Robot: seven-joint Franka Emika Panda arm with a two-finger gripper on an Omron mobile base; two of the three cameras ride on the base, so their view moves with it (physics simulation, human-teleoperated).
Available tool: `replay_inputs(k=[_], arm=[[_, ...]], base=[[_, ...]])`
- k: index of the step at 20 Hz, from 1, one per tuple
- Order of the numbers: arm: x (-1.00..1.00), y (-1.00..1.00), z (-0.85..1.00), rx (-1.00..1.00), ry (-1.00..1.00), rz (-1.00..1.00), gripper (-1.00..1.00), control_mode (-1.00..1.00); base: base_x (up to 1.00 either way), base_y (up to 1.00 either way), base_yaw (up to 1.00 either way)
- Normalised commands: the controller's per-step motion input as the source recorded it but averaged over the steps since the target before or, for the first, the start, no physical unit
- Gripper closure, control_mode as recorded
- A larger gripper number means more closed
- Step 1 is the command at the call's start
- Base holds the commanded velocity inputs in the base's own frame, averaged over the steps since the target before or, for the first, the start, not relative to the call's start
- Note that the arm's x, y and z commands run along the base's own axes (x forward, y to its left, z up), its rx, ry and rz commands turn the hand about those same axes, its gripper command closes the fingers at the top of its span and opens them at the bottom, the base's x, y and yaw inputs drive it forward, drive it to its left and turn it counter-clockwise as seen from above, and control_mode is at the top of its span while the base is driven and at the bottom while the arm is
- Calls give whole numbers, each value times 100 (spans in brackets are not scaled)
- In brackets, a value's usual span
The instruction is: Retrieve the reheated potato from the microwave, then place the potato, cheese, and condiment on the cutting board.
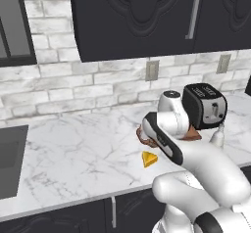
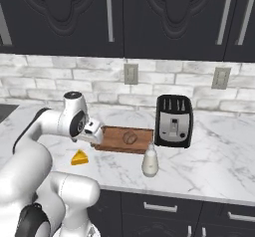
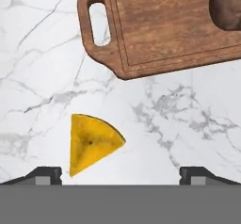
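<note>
- My gripper (image 3: 120, 173): hung above the counter (image 3: 188, 124), fingers (image 3: 44, 175) spread wide, holding nothing.
- Cheese (image 3: 92, 143): lay flat on the marble just inside my left finger, apart from the board.
- Board (image 3: 164, 25): lay on the counter beyond the cheese, handle hole toward it.
- Potato (image 2: 130, 138): sat on the board.
- Bottle (image 2: 150, 161): white, upright near the board, before the toaster (image 2: 174, 120).
</note>
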Motion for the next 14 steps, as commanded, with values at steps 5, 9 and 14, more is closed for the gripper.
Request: replay_inputs(k=[5, 9, 14], arm=[[1, 22, -31, 2, 20, 0, -100, -100], [22, 19, -48, 1, 19, 0, -100, -100], [32, 26, -37, 0, 12, 0, -100, -100]], base=[[0, 0, 0], [0, 0, 0], [0, 0, 0]])
